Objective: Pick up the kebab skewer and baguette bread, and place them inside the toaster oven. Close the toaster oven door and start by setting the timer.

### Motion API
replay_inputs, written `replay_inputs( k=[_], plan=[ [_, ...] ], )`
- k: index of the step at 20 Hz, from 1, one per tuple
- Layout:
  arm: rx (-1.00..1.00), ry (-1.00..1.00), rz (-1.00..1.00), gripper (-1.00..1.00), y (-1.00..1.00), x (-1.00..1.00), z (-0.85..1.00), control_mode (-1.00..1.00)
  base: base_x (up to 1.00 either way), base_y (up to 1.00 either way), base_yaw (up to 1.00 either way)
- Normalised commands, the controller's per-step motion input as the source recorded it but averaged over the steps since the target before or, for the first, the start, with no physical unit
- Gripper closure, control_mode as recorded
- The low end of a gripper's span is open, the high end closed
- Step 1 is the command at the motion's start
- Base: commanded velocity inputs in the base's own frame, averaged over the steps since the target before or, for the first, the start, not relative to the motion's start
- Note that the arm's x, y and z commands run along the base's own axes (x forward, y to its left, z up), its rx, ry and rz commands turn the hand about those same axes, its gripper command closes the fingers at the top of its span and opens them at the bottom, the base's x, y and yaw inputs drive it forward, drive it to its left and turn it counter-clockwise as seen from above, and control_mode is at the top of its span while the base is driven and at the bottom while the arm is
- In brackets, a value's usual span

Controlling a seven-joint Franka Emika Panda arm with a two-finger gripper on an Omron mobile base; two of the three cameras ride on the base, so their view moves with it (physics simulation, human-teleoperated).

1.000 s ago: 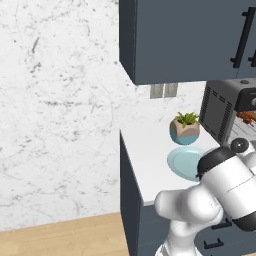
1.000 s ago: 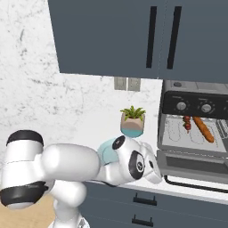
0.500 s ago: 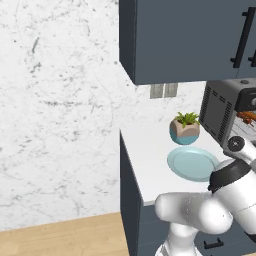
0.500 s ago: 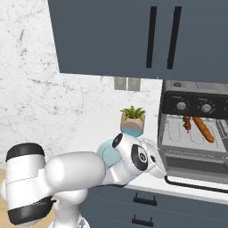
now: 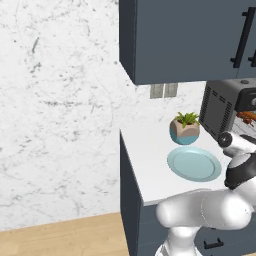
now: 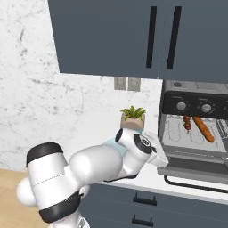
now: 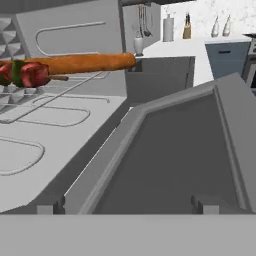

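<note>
Loading complete: kebab skewer (image 6: 187, 123) and baguette bread (image 6: 204, 129) resting side by side on the rack inside the toaster oven (image 6: 196, 127). Toaster oven door (image 6: 194, 171) hanging down open (closing pending, then timer). Gripper (image 6: 165, 163) spread wide, empty, near the door's left edge.

The toaster oven (image 6: 196, 129) looks like matt dark metal with a pale wire rack (image 7: 45, 115); its door (image 7: 175, 150) is smooth grey. The baguette (image 7: 85, 63) is dull orange-brown, the plate (image 5: 194, 163) glossy light blue, the tabletop (image 5: 150, 155) smooth white, the wall (image 5: 60, 110) marbled
</note>
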Motion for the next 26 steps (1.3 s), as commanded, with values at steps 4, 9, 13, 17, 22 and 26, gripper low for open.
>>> replay_inputs(
  k=[4, 9, 13, 17, 22, 26],
  plan=[
    [0.00, 0.04, 0.00, -1.00, -0.08, -0.60, 0.02, -1.00, 0.00, 0.00, 0.00],
    [0.00, 0.11, 0.00, -1.00, 0.00, -0.44, 0.35, -1.00, 0.00, 0.00, 0.00],
    [0.03, 0.15, 0.00, -1.00, 0.00, -0.46, 0.49, -1.00, 0.00, 0.00, 0.00],
    [0.09, 0.30, 0.07, -1.00, 0.00, -0.49, 0.13, -1.00, 0.00, 0.00, 0.00],
    [0.15, 0.31, 0.15, -1.00, 0.00, -0.62, -0.04, -1.00, 0.00, 0.00, 0.00],
    [0.17, 0.21, 0.17, -1.00, 0.03, -0.24, -0.09, -1.00, 0.00, 0.00, 0.00]
  ],
)
